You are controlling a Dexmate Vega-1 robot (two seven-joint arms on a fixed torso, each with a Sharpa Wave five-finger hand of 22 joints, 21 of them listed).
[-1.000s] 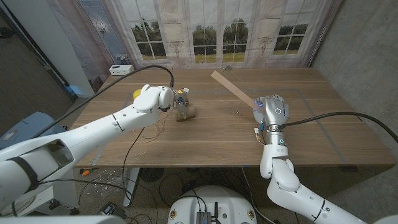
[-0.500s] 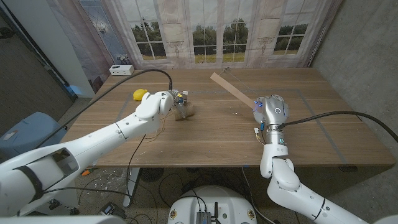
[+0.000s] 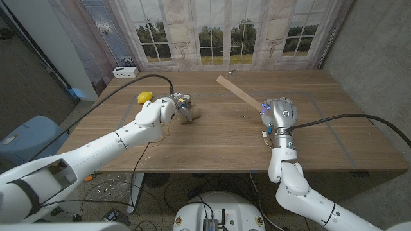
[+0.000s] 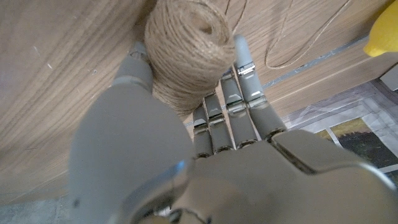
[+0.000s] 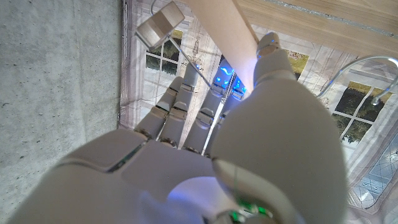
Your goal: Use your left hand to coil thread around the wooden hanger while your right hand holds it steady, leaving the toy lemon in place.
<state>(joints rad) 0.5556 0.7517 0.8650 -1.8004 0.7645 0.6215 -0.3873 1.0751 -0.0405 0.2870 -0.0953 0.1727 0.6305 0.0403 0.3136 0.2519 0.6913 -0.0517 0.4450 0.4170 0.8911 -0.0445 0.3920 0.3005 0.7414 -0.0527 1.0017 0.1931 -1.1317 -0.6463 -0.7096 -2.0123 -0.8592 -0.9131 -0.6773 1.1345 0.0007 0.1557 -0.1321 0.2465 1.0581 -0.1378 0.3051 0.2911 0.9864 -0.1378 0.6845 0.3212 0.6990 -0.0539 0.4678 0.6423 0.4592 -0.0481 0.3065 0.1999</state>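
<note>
A ball of brown thread (image 3: 189,114) (image 4: 186,46) lies on the wooden table (image 3: 218,144), left of the middle. My left hand (image 3: 166,109) (image 4: 186,143) grips it, with fingers (image 4: 244,74) on one side and the thumb on the other. Loose thread (image 4: 280,43) trails off the ball. The yellow toy lemon (image 3: 144,97) (image 4: 385,31) sits just behind and left of that hand. The wooden hanger (image 3: 239,92) (image 5: 221,28) lies as a slanted light plank. My right hand (image 3: 280,115) (image 5: 205,155) holds its near end.
A small white box (image 3: 124,71) stands at the table's back left corner. My left arm's black cable (image 3: 138,80) arches over the table near the lemon. A curtained window backdrop closes the far edge. Bare wood spreads between the hands and along the front edge.
My left arm has sunk lower and shifted slightly toward the thread ball, uncovering the lemon. The right hand and the hanger have stayed put.
</note>
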